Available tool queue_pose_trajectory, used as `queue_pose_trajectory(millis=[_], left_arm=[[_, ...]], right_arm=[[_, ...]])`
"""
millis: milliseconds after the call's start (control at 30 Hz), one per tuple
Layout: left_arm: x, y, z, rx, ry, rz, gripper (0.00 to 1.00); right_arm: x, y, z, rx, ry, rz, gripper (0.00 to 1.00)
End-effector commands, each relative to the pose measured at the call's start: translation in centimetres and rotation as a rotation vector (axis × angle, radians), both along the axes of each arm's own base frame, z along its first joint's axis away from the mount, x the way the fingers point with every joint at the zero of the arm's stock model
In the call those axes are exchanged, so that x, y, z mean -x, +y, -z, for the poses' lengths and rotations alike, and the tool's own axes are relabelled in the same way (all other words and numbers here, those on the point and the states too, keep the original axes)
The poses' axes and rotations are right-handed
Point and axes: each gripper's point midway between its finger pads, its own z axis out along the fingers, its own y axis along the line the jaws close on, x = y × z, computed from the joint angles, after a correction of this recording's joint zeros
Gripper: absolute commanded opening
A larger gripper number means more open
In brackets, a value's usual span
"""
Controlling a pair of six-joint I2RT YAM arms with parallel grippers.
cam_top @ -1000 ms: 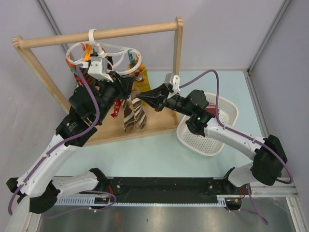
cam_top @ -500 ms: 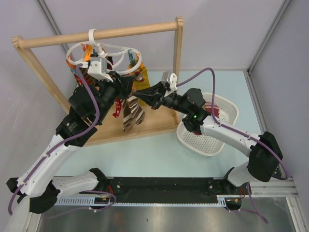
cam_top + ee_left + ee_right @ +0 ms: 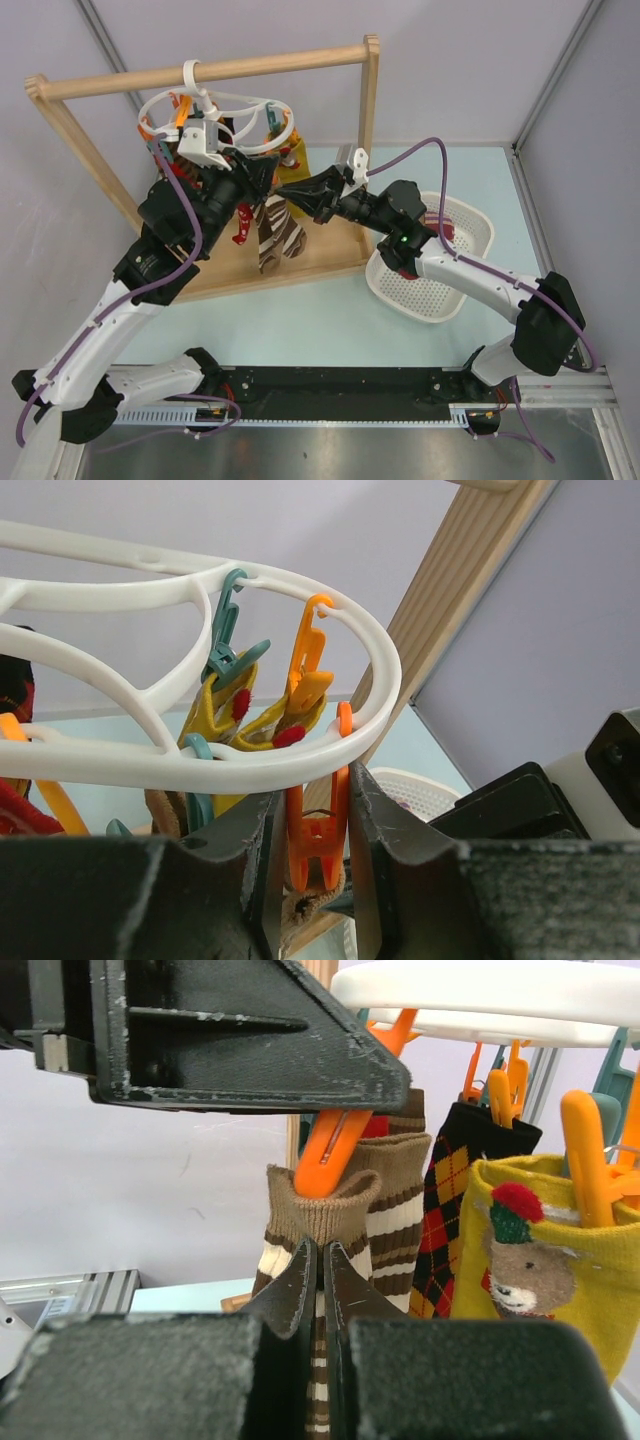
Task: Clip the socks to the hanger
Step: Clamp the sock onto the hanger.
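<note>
The white oval hanger (image 3: 215,105) hangs by its hook from the wooden rail. My left gripper (image 3: 266,172) is shut on an orange peg (image 3: 316,835) below the ring (image 3: 200,765), one finger on each side of it. My right gripper (image 3: 292,196) is shut on the cuff of a brown sock with cream stripes (image 3: 320,1215) and holds it up so the peg's tip (image 3: 335,1145) sits in the cuff opening. A second brown striped sock (image 3: 395,1200) hangs just behind it. A red sock (image 3: 243,222) hangs on the left side.
A black sock with diamonds (image 3: 455,1190) and a yellow sock (image 3: 545,1260) hang on pegs to the right. The wooden frame's post (image 3: 371,110) stands just behind my right wrist. The white basket (image 3: 470,262) sits on the table right of the frame.
My right gripper has moved only slightly left and up with the brown sock, staying under the hanger. My left arm has hardly moved.
</note>
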Motion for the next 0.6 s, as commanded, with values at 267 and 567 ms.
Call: queue_pose_trajectory(millis=[267,567], left_arm=[[0.68,0.19,-1.14,0.046,-0.034,0.021,0.00],[0.60,0.18,-1.03,0.034,-0.040,0.021,0.00]], right_arm=[[-0.43,-0.36,-2.51,-0.064,-0.016,-0.016,0.00],[-0.78,-0.69,-2.68,-0.070,-0.001,-0.024,0.00]])
